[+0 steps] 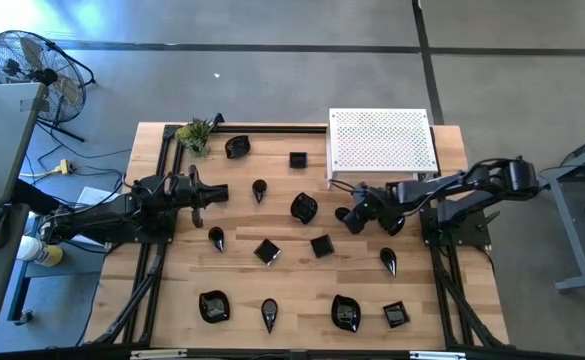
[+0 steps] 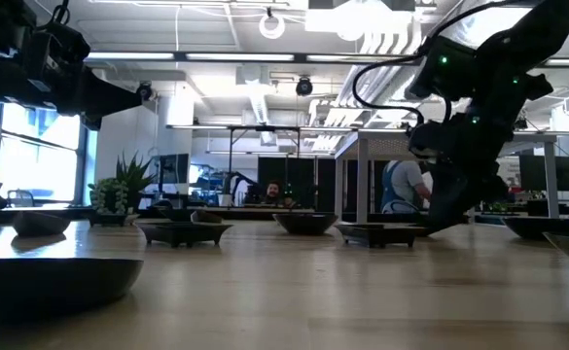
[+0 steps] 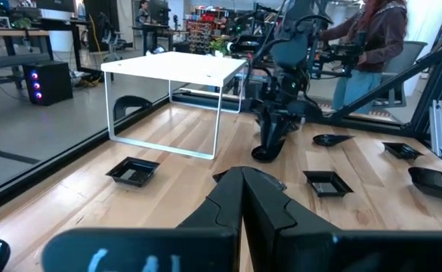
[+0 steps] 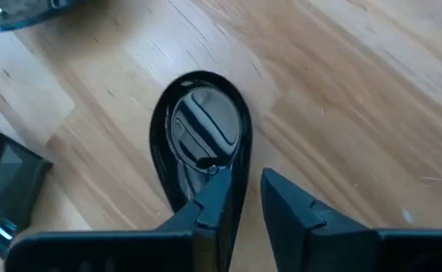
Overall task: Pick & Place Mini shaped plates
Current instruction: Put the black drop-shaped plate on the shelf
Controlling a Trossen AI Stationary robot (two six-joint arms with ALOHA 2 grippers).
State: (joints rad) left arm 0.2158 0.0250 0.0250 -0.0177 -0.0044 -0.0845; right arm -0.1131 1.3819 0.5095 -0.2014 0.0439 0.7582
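Note:
Several mini shaped plates, small glossy black dishes, lie spread over the wooden table (image 1: 442, 300). One of them, a teardrop dish (image 4: 202, 128), lies flat near the front of the white platform. My right gripper (image 4: 243, 189) slants down over this dish with its fingers a little apart. One finger (image 4: 213, 193) is over the dish's hollow and the other (image 4: 289, 200) is over bare wood beside it. The same gripper (image 1: 351, 215) shows near the table's middle in the high view. My left gripper (image 3: 243, 185) is shut, level and holds nothing. It sits above the table's left part (image 1: 222, 192). My right gripper stands astride the teardrop dish's side wall (image 4: 243, 162), one finger inside the hollow and one outside, slanting down from above. Bare wood shows between the wall and the outer finger. I cannot tell whether either finger touches the dish. The dish lies flat on the table.
A white perforated platform (image 1: 382, 140) stands on thin legs at the far right. A small green plant (image 1: 194, 135) sits in the far left corner. Other dishes lie close by: a rounded one (image 1: 304, 207), a square one (image 1: 321, 245) and a teardrop one (image 1: 388, 262). People are in the room beyond the table.

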